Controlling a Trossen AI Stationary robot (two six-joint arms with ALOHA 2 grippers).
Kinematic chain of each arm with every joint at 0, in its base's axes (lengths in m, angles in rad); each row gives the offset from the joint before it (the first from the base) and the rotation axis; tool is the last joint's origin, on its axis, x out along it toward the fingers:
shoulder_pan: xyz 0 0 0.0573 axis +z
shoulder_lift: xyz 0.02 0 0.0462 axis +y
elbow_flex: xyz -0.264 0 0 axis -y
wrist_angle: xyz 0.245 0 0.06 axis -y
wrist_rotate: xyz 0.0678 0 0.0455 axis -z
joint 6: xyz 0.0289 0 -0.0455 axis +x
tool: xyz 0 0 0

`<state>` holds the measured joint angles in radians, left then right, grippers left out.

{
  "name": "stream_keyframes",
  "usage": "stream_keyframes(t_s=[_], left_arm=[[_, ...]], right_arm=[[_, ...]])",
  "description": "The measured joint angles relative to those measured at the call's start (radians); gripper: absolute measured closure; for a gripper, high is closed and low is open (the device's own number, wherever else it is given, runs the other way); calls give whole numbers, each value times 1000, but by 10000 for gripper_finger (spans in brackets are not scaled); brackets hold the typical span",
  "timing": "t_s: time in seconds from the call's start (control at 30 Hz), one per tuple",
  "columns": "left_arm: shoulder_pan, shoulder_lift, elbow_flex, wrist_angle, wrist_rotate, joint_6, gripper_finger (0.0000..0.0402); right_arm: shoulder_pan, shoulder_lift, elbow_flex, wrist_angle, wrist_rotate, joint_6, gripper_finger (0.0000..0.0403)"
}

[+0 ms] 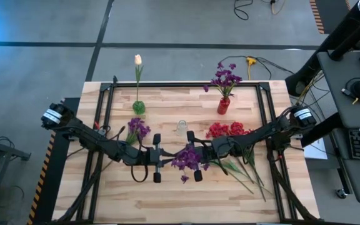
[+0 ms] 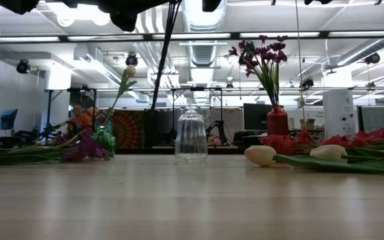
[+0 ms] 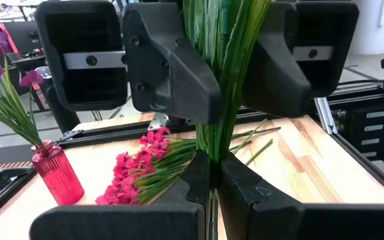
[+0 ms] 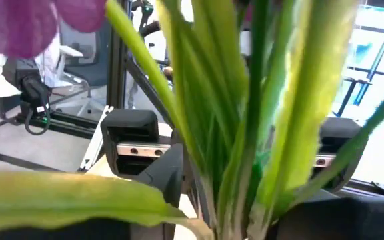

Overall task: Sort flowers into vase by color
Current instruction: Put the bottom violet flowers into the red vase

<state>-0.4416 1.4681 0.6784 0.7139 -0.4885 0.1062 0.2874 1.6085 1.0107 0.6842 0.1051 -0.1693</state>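
- High view: the left gripper [image 1: 157, 159] and the right gripper [image 1: 194, 156] meet near the middle of the wooden table [image 1: 167, 200], with a purple flower [image 1: 188, 159] held between them; a clear glass vase [image 1: 181, 128] stands just beyond the grippers; a green vase [image 1: 139, 107] holds a cream-yellow tulip [image 1: 138, 60]; a red vase [image 1: 223, 105] holds a purple bunch [image 1: 225, 78]; loose purple flowers [image 1: 137, 129] lie by the left arm; red flowers [image 1: 227, 130] lie by the right arm, green stems trailing toward the table's near edge.
- Low view: the clear glass vase [image 2: 191, 136] stands empty at centre; the green vase [image 2: 103, 140] with its tulip [image 2: 130, 71] is to one side, the red vase [image 2: 277, 121] with purple blossoms [image 2: 262, 52] to the other; two cream tulip buds [image 2: 261, 155] lie on the tabletop beside red blossoms [image 2: 282, 143]; a person in orange [image 2: 80, 119] shows in the room behind.
- Left wrist view: the left gripper [image 3: 213, 183] is clamped tight on a bundle of green stems [image 3: 224, 73]; the other arm's fingers flank the same bundle higher up, narrowed about it; the red vase [image 3: 57, 175] and red flowers [image 3: 133, 169] lie beyond.
- Right wrist view: green stems [image 4: 245, 113] and a purple petal [image 4: 35, 23] fill the frame; whether the right gripper's own fingers press them cannot be told here.
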Motion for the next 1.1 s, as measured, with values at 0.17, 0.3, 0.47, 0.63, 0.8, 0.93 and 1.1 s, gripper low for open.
stream_keyframes(t_s=[0.17,0.3,0.47,0.63,0.8,0.93,1.1], left_arm=[[0,0,0,-4,0,1,398],[0,0,0,-4,0,1,381],[-1,-1,0,-5,-44,-10,357],[0,-7,0,-29,-50,-19,311],[0,-46,0,-169,-63,-33,256],[0,-111,0,-312,-68,-85,227],[-3,-214,0,-474,-81,-124,215]], right_arm=[[0,0,0,0,0,-7,330],[0,0,0,1,1,-10,362],[-2,-1,0,0,8,-16,386],[-7,-10,0,-23,1,-15,388],[-29,-43,-1,-80,-5,12,389],[-66,-91,-1,-165,18,27,389],[-137,-161,-1,-236,26,31,390]])
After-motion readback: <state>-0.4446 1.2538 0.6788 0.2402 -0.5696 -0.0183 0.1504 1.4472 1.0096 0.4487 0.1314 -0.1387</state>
